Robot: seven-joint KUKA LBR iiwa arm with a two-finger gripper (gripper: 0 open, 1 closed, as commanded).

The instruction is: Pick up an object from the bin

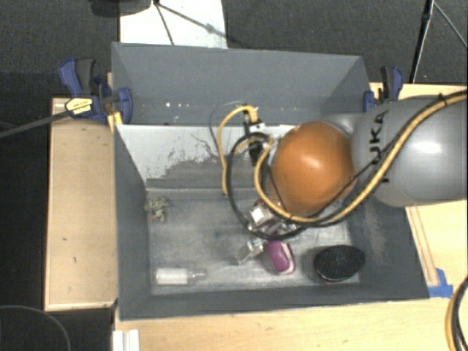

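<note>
My gripper (pixel 263 224) shows as a bit of metal under the arm's orange cover, low over the front middle of the bin floor. Right below it lies a small purple oval thing (pixel 279 257), close to the front wall; whether the gripper touches it is hidden. A small pale, glassy piece (pixel 247 251) sits just left of the purple thing. To the right of both, a black round disc (pixel 338 263) lies flat on the floor.
A clear little bottle (pixel 175 275) lies on its side at the front left. A small grey-green crumpled thing (pixel 156 208) rests by the left wall. The arm and its cables cover the bin's right middle.
</note>
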